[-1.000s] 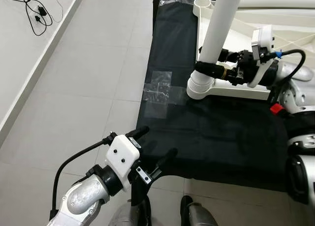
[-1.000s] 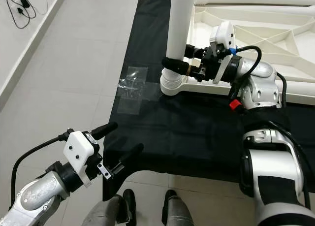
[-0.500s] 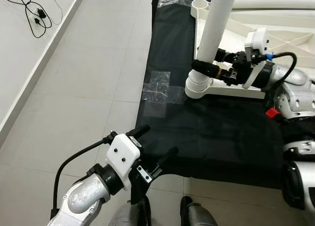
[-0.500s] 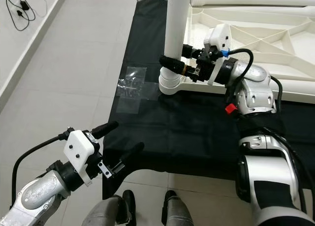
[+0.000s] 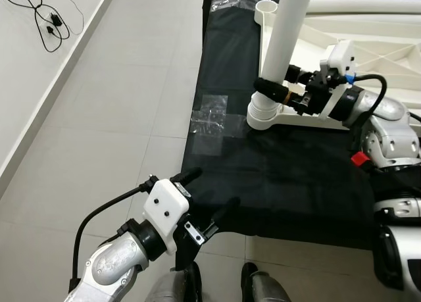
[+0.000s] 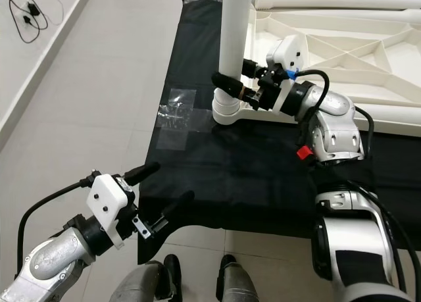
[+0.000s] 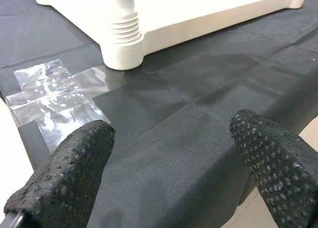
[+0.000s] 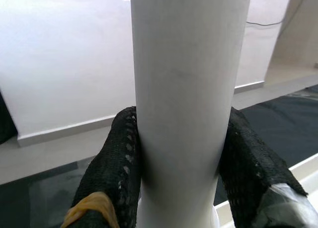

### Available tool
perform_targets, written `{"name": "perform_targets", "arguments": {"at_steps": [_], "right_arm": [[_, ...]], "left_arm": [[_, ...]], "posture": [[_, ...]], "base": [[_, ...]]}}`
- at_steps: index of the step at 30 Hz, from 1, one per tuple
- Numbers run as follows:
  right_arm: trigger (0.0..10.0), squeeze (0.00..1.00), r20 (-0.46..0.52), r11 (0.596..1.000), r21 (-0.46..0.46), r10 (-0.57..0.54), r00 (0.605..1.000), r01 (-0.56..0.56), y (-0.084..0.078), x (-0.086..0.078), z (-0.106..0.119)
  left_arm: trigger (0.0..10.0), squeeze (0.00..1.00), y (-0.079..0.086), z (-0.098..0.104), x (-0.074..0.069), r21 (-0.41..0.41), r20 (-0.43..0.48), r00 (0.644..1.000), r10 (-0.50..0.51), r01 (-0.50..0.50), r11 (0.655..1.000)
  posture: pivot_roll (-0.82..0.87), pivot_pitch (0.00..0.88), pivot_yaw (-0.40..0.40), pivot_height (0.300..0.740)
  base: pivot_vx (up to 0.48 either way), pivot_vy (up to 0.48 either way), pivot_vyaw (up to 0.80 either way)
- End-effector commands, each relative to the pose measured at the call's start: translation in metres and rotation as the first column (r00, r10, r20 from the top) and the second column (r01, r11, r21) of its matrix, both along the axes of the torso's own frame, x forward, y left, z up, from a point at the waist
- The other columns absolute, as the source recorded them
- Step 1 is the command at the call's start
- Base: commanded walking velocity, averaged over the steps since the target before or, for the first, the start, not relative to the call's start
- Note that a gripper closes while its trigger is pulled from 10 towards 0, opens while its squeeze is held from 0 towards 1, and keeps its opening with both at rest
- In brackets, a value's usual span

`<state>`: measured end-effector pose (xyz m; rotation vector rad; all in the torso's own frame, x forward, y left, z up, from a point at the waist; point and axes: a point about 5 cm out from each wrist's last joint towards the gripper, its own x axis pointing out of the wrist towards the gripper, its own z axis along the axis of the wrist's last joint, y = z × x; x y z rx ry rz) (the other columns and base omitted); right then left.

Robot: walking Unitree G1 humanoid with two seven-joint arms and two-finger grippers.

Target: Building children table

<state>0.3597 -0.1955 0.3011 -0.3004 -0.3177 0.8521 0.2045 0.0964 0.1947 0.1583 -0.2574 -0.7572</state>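
My right pincer [image 6: 231,88] stayed shut tight around the tall round white plastic leg [image 6: 235,25], which had tipped straighter over the white table corner socket [image 6: 225,111]. My left pincer [image 5: 209,198] hung wide open, empty.

Your right gripper [image 6: 231,86], clamped on the white table leg [image 6: 235,32], now sits a little further left and further from the robot than a second ago, with the wrist and forearm stretched out more toward the leg. The leg, which leaned toward the right at the top, now stands closer to upright in its ribbed socket [image 6: 225,110] at the corner of the upturned tabletop [image 6: 342,58]. Your left gripper [image 5: 207,200] drifts only a touch.
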Motion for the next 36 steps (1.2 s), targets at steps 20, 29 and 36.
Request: {"name": "perform_targets", "arguments": {"at_steps": [20,29,36], "right_arm": [[10.0,0.00,-0.176,0.975,-0.053,-0.223,0.959,0.217,0.018,-0.009,-0.058],[10.0,0.00,-0.199,0.959,-0.050,-0.283,0.938,0.279,0.024,-0.010,-0.063],[10.0,0.00,-0.196,0.943,-0.050,-0.331,0.923,0.328,0.027,-0.010,-0.059]], "left_arm": [[10.0,0.00,-0.002,-0.005,-0.001,0.003,-0.021,1.000,-0.009,0.009,1.000],[10.0,0.00,-0.003,-0.004,-0.001,0.000,-0.019,1.000,-0.012,0.012,1.000],[10.0,0.00,-0.003,-0.004,0.000,0.001,-0.017,1.000,-0.006,0.006,1.000]], "posture": [[0.08,0.371,0.034,0.740],[0.08,0.367,0.034,0.740],[0.08,0.364,0.029,0.740]], "base": [[0.000,0.000,0.00],[0.000,0.000,0.00],[0.000,0.000,0.00]]}}
